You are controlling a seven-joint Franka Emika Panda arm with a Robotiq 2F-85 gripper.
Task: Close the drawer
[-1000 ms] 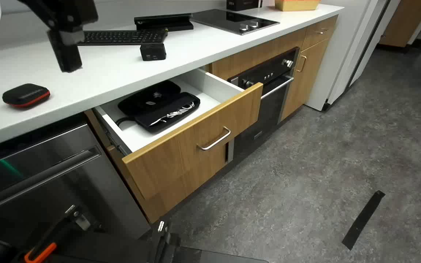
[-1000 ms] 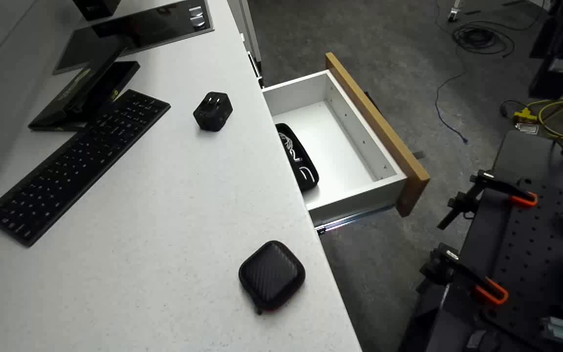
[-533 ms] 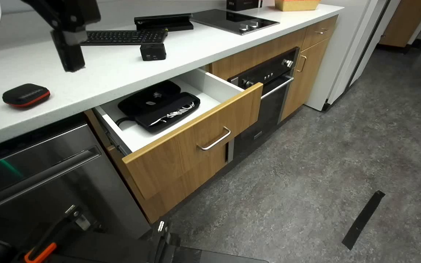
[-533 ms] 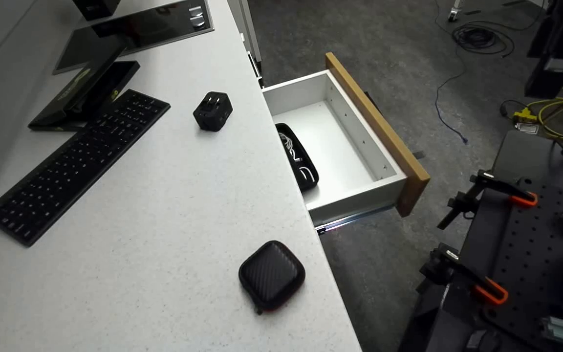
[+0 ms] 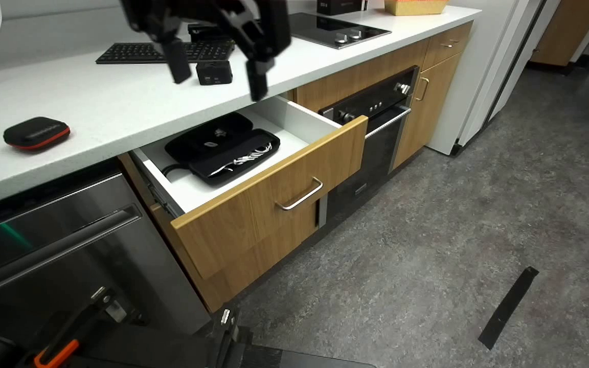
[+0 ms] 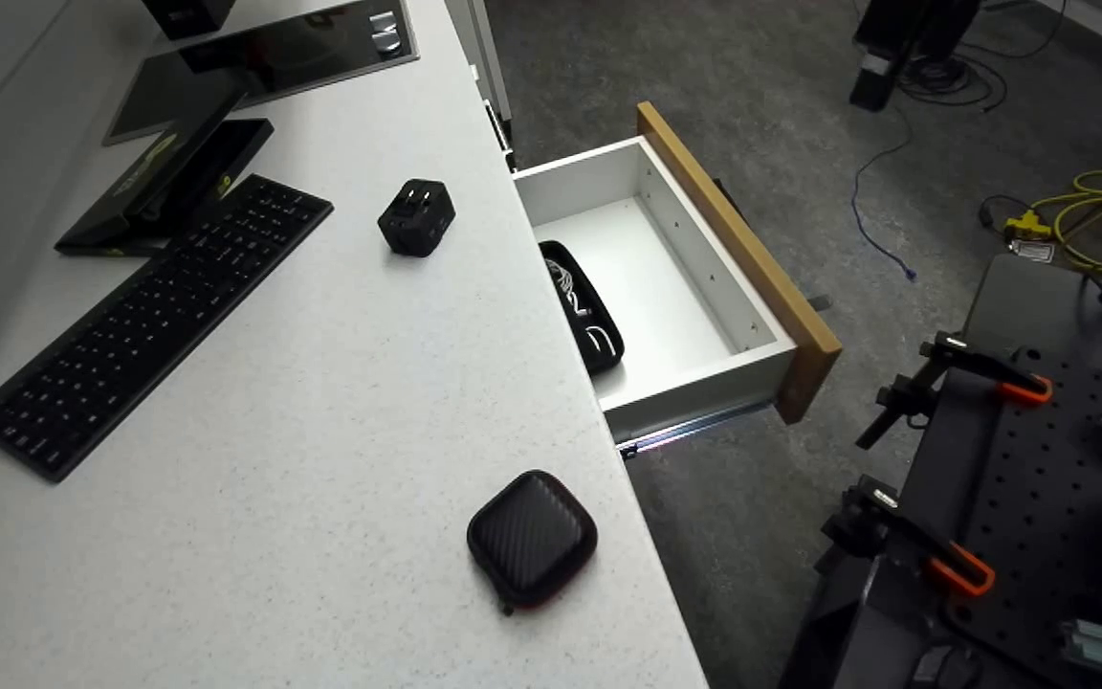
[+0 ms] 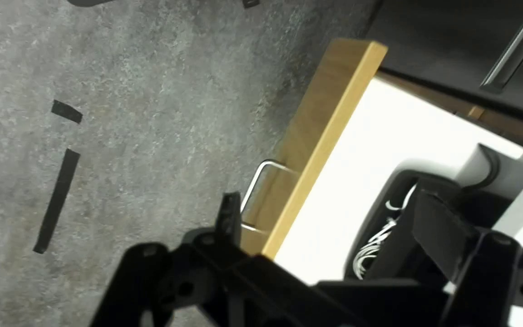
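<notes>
The drawer stands pulled out below the counter, its oak front (image 5: 223,240) facing the floor area; it also shows in an exterior view (image 6: 738,234) and the wrist view (image 7: 316,109). Its silver bar handle (image 5: 302,197) appears in the wrist view (image 7: 253,184), partly behind one finger. An open black case (image 5: 238,158) with white cables lies inside. My gripper (image 5: 218,84) is open and empty, raised above the drawer and touching nothing. It also shows in an exterior view (image 6: 871,91), out beyond the drawer front. In the wrist view its spread fingers (image 7: 327,204) overlap handle and case.
The white counter (image 5: 95,107) edge overhangs the drawer. A keyboard (image 6: 149,325), a black adapter (image 6: 417,218) and a black-red case (image 6: 532,538) lie on it. An oven (image 5: 371,143) and a steel dishwasher (image 5: 69,255) flank the drawer. Orange clamps (image 6: 960,569) sit on the black base.
My gripper has moved right in an exterior view, and left and up in another, and has turned so both fingers show apart. The drawer has not moved.
</notes>
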